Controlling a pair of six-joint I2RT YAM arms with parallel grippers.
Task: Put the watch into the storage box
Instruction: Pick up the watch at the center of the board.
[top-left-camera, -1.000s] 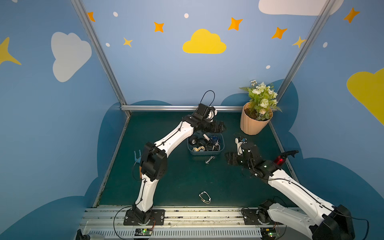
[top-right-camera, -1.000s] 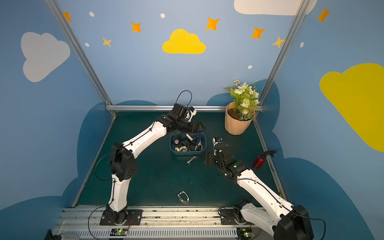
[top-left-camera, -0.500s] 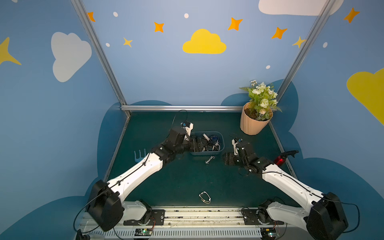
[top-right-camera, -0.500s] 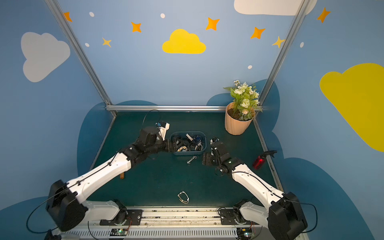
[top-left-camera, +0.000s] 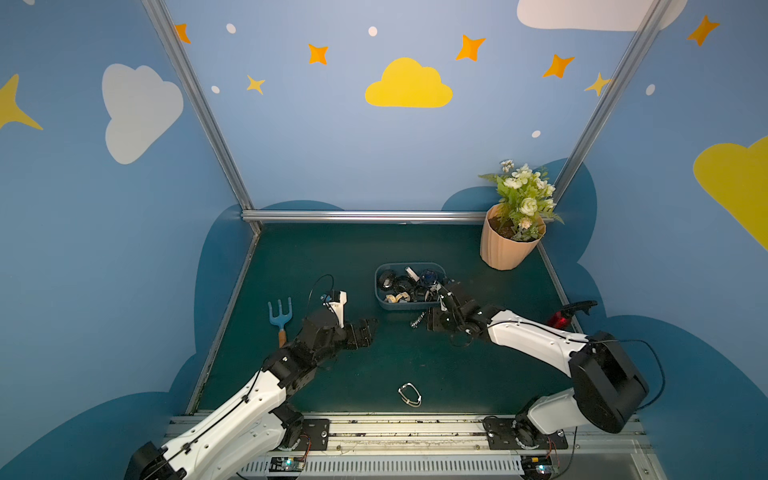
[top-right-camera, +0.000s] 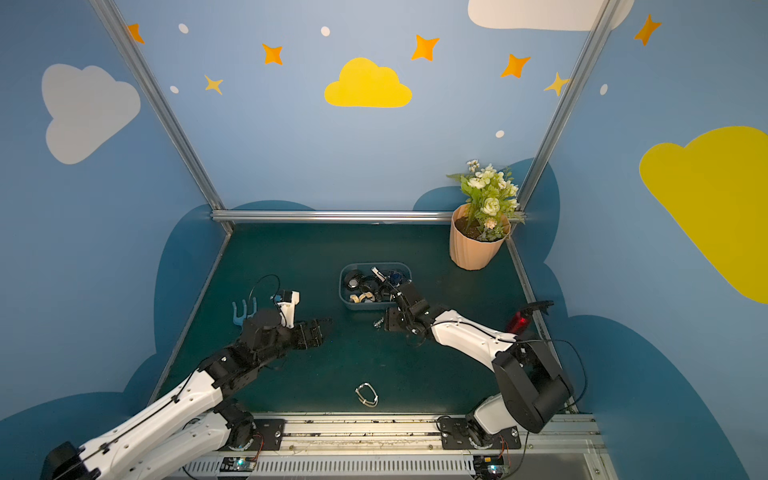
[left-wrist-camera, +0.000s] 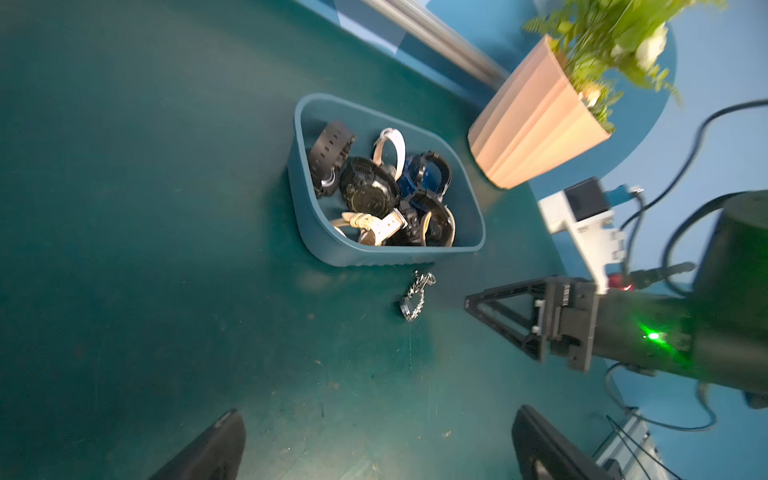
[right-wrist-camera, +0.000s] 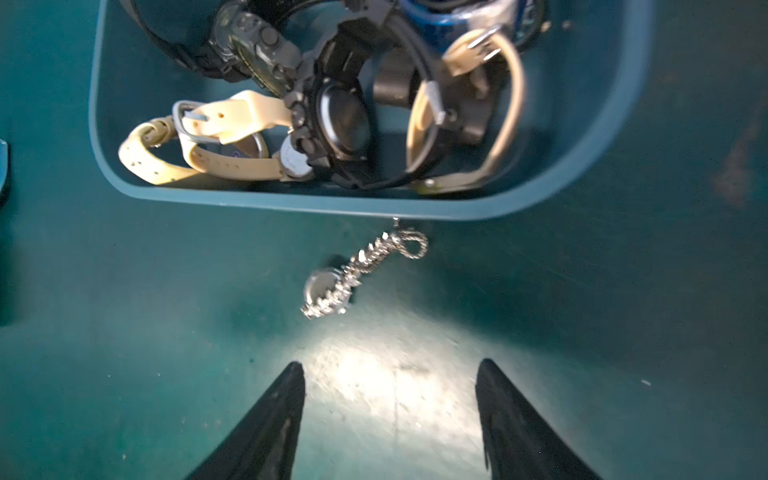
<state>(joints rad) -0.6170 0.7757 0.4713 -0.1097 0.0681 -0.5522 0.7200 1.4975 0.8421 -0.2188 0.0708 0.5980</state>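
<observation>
Watch (right-wrist-camera: 332, 291), silver with a chain band: lying flat on the green mat (top-left-camera: 332, 257), outside the storage box (right-wrist-camera: 291, 203) and just beside its near long wall. Chain end runs up to the foot of that wall; whether they touch, I cannot tell. Seen in both top views (top-left-camera: 417, 321) (top-right-camera: 379, 322).

My right gripper (right-wrist-camera: 388, 365): jaws partly apart, nothing between them. Tips are low over the mat, pointed at the watch from the side away from the box. The watch lies ahead of the tips, not between them. No contact.

My left gripper (left-wrist-camera: 376, 415): jaws spread wide, empty. It hangs over bare mat well to the left of the box (top-left-camera: 365, 332), facing box and watch.

Storage box contents: several watches piled together, with black, cream and blue straps, seen from both wrist views.

Second watch (top-left-camera: 409, 394), a closed silver loop: alone on the mat near the front rail, well apart from both grippers.

Other items: blue hand rake (top-left-camera: 280, 316) by the left edge of the mat; peach flower pot (top-left-camera: 507, 249) in the far right corner.
</observation>
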